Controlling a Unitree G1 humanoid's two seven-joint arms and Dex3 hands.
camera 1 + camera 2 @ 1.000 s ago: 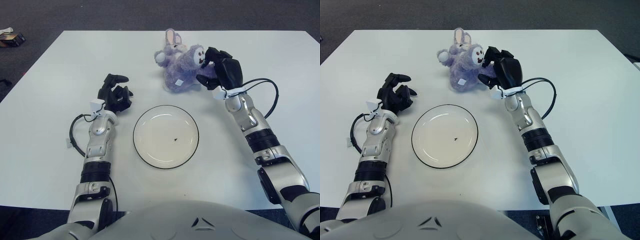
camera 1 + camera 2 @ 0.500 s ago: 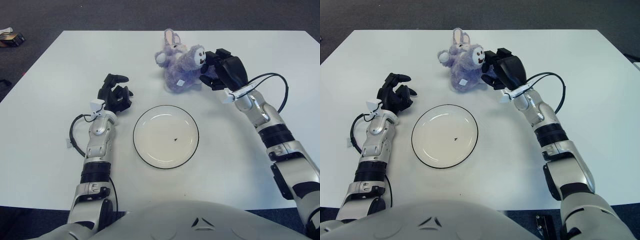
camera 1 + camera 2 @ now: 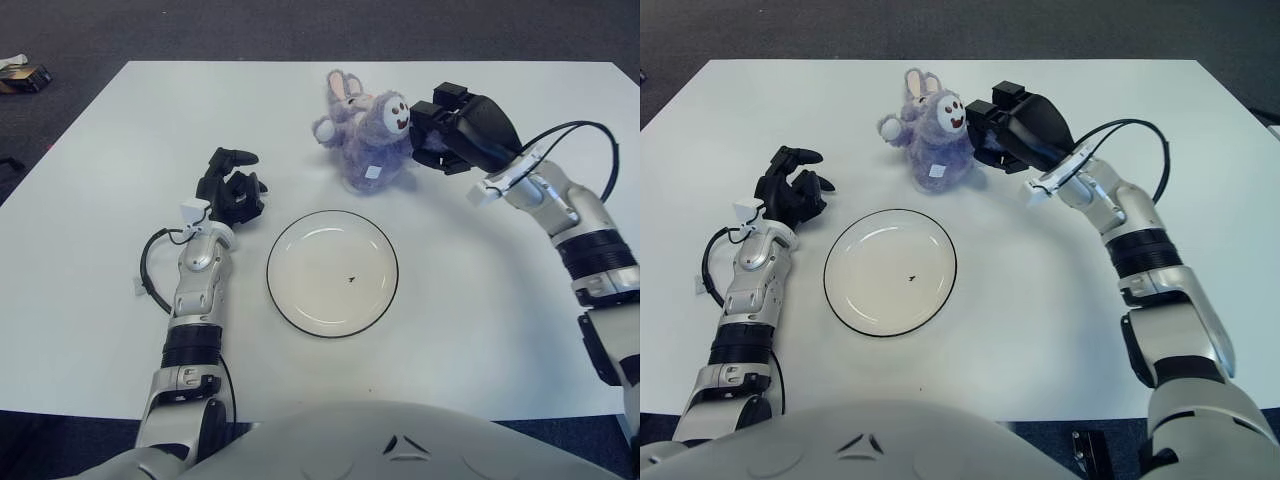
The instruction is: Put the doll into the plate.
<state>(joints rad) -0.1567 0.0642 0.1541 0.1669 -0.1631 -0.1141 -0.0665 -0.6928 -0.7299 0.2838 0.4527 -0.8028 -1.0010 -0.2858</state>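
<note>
A purple plush bunny doll (image 3: 368, 137) with a white face rests on the table behind the plate, gripped on its right side by my right hand (image 3: 437, 130), whose black fingers are shut on it. A white plate with a dark rim (image 3: 332, 272) lies on the table in front of the doll, with only a tiny dark speck in it. My left hand (image 3: 230, 190) shows to the left of the plate, fingers curled and holding nothing.
The white table (image 3: 100, 150) has bare room on both sides of the plate. A cable (image 3: 585, 135) loops off my right forearm. A small dark object (image 3: 22, 76) lies on the floor beyond the table's far left corner.
My right hand has risen slightly and closed a little more on the doll, and the forearm has moved outward. The left hand and plate have not moved.
</note>
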